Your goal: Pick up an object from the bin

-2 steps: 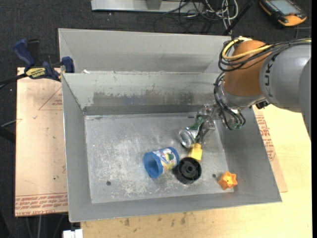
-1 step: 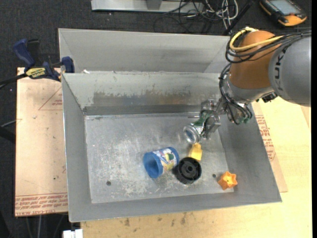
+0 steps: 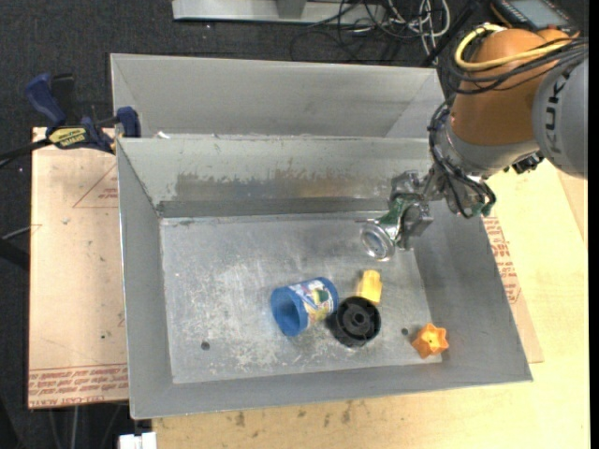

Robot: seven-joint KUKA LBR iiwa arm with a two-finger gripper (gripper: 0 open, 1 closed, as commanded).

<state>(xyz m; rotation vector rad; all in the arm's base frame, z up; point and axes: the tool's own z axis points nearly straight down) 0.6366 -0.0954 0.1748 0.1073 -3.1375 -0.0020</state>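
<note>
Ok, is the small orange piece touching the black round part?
Apart. The camera view shows bare bin floor between the small orange piece and the black round part.

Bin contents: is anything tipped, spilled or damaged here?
Only the blue cup stands out: it lies on its side near the front of the bin, open end toward the lower left. Nothing looks spilled from it. The black round part and small orange piece to its right look ordinary.

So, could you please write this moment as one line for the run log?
gripper: right side of bin | beside: shiny ring | hold: unclear | front: blue cup, black disc, yellow block, orange block
</note>
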